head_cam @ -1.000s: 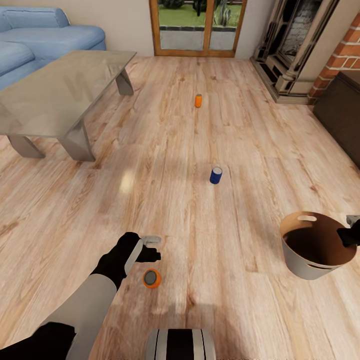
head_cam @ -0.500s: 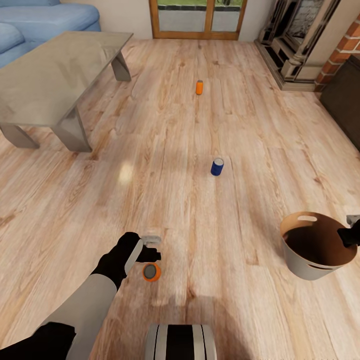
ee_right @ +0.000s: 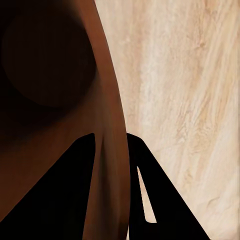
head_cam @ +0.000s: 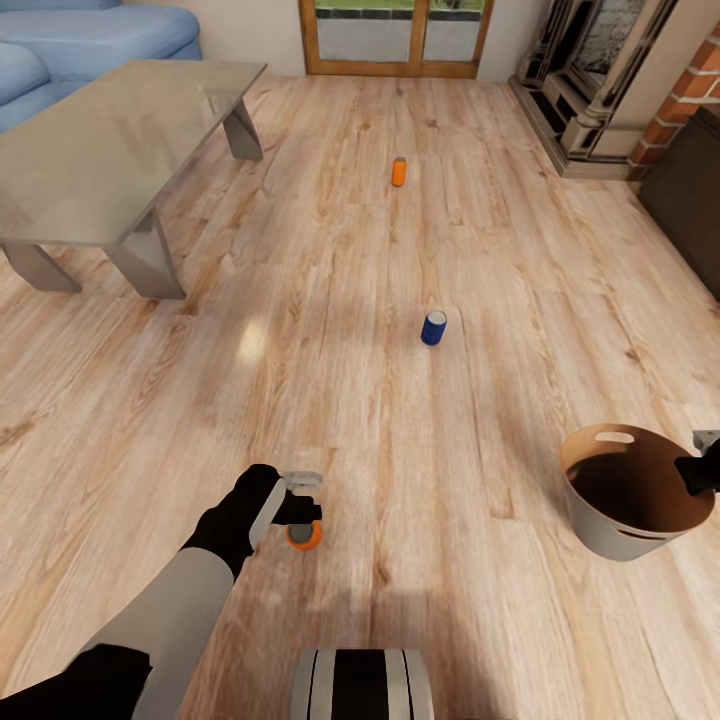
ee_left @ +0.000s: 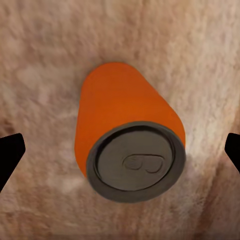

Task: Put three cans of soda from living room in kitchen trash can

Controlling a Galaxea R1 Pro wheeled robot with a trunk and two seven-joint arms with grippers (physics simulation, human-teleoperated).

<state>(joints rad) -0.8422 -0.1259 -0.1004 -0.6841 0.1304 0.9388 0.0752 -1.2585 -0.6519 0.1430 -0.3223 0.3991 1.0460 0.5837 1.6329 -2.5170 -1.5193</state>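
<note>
Warm, pale wood planks make up the floor, with a soft bright patch of reflected light left of centre. A glass-topped low table on grey legs stands at the far left, a blue sofa behind it against a cream wall. Wood-framed glass doors sit at the back, and a brick fireplace with a pale surround is on the right beside a dark cabinet.

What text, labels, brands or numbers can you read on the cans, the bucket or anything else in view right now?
None are readable.
Orange can under the left hand: plain side; the lid bears an embossed tab outline, no letters.
Blue can: too small to tell.
Far orange can: too small to tell.
Trash can, held at its rim by the right hand: plain, no markings.
</note>
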